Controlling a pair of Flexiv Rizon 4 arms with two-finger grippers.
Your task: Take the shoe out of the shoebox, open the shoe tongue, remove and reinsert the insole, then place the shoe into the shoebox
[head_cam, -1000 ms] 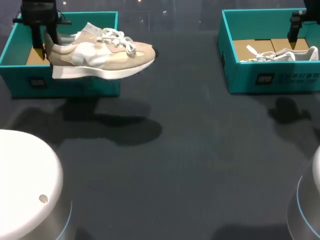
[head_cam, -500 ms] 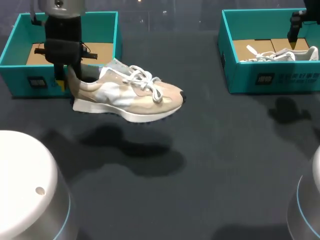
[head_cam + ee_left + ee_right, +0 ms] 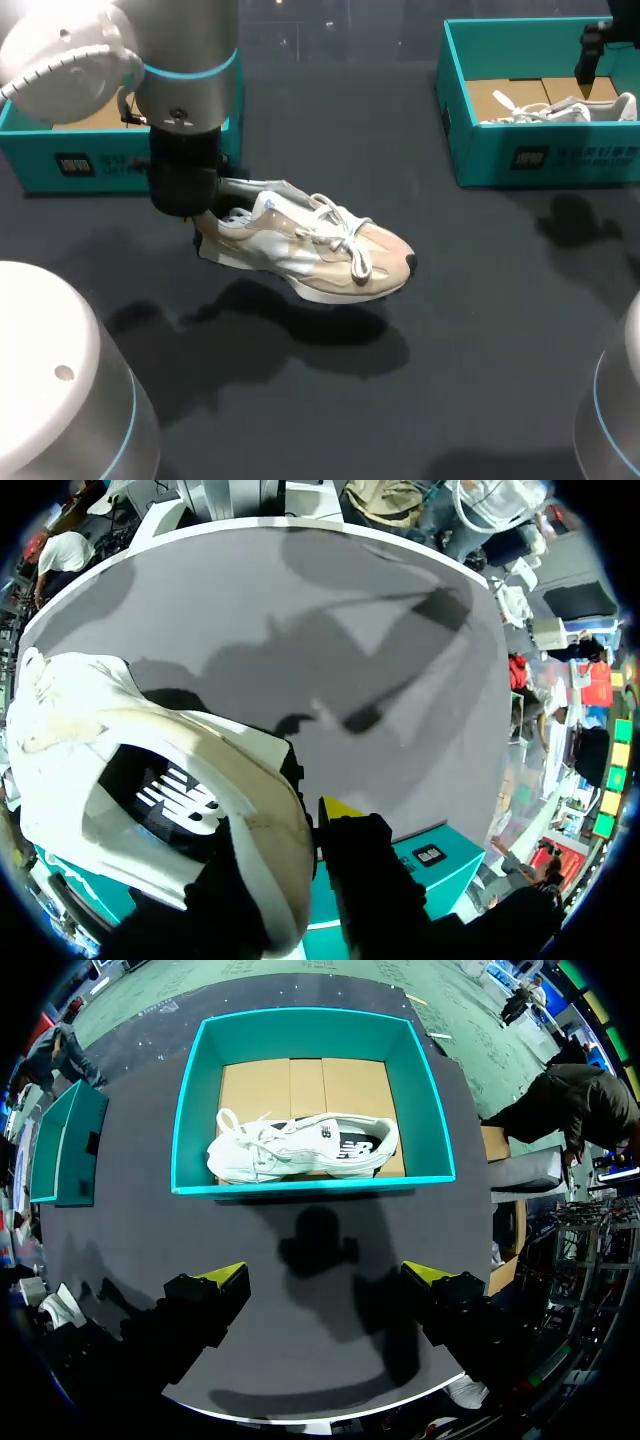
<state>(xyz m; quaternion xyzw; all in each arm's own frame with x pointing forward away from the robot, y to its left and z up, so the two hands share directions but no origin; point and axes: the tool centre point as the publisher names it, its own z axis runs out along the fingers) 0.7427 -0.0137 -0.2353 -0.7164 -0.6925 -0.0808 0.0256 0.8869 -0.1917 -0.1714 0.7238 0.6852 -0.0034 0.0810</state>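
The beige shoe (image 3: 320,245) hangs in the air over the middle-left of the dark counter (image 3: 480,330), its shadow on the surface below it. Its toe points towards the right side and tilts slightly down, and its laces lie loose on top. The left end effector (image 3: 305,830) pinches the shoe at the heel collar. One finger is pressed against the outside of the heel, with its yellow tip showing there, and the other is down inside the opening. The dark insole shows within the shoe.

Beyond the shoe, at the far left, sits the left box (image 3: 40,165), teal and partly hidden by the left arm. At the far right stands the right box (image 3: 475,165), also teal, with a white shoe (image 3: 555,110) standing upright on the brown cardboard inside. The right end effector (image 3: 328,1278) hovers above the counter just short of that box, fingers spread wide and holding nothing.
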